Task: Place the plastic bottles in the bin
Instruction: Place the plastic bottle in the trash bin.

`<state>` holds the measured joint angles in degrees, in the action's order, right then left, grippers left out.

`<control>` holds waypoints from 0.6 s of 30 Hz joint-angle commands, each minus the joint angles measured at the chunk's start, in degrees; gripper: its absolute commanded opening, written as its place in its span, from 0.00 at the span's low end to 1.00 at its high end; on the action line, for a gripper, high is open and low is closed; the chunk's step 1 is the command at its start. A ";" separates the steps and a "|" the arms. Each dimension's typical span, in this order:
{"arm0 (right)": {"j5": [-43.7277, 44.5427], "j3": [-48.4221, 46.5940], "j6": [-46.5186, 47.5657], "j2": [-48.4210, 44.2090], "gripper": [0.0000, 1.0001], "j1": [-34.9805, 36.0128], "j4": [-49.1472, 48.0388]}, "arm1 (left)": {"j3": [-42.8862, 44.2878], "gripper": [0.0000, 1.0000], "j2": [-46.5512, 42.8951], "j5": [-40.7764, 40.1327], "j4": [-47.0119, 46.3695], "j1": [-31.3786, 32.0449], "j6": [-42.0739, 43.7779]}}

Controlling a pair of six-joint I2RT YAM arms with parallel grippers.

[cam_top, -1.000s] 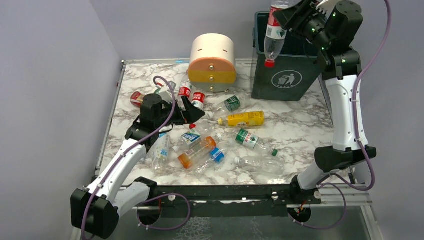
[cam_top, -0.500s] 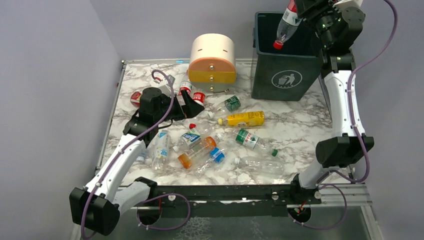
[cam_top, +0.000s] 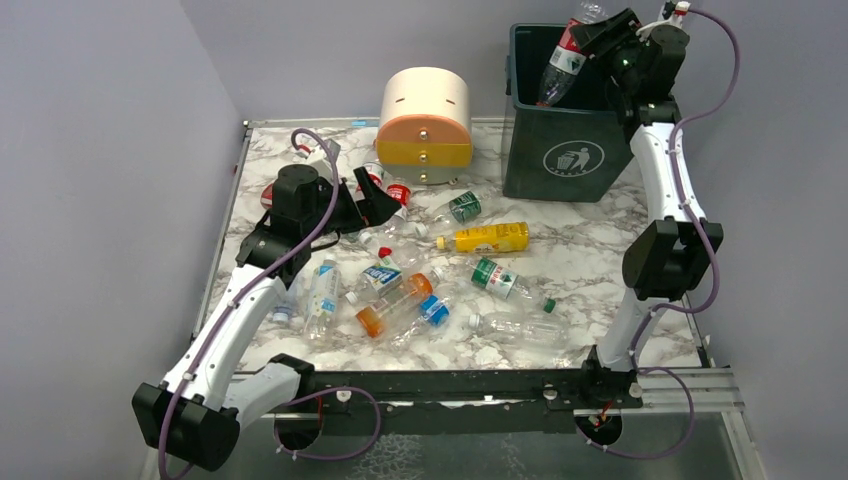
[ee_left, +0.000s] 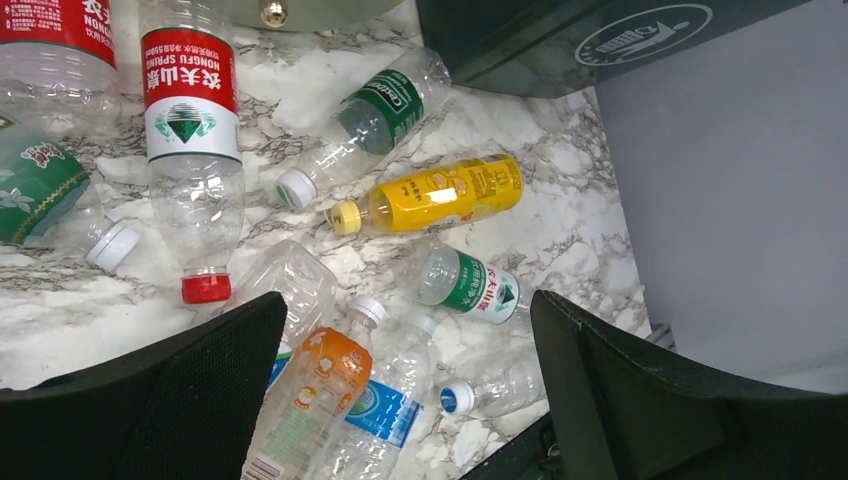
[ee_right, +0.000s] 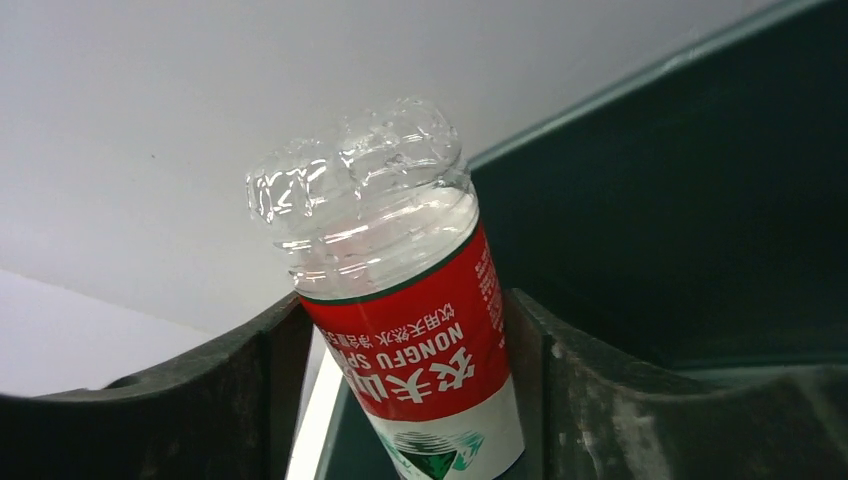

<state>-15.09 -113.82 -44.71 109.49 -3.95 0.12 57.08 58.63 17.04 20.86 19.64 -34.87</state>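
As one red-label bottle (cam_top: 557, 70) tilts over one bin (cam_top: 570, 160), one yellow bottle (cam_top: 492, 237)

With my right gripper (ee_right: 405, 310) I am pinching a clear, red-labelled bottle (ee_right: 400, 250) between 2 fingers (ee_right: 200, 400), base pointing up, in front of the bin (ee_right: 700, 220)'s dark wall.

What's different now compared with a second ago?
The right gripper swung its red-labelled bottle from out in front of the bin to over its opening, cap now dipping inside, still held. The open left gripper edged slightly toward the far side. The loose bottles stayed put.
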 commanded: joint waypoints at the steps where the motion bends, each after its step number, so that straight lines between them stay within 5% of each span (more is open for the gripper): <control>1: -3.45 1.25 0.33 -0.92 0.75 0.25 2.07 | 4.47 0.99 0.22 -1.00 3.57 0.32 0.13; 6: -4.18 2.53 2.42 -3.22 1.00 0.25 5.52 | 6.60 0.99 1.71 0.97 4.73 0.28 -0.28; 18: -11.11 1.24 6.05 -12.72 1.00 1.04 15.27 | 9.14 0.99 1.48 4.44 9.52 0.34 3.59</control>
<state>-21.32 -109.62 -41.34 101.93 -3.31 10.50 65.12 60.64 17.89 28.91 19.64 -33.65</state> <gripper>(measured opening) 0.994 0.989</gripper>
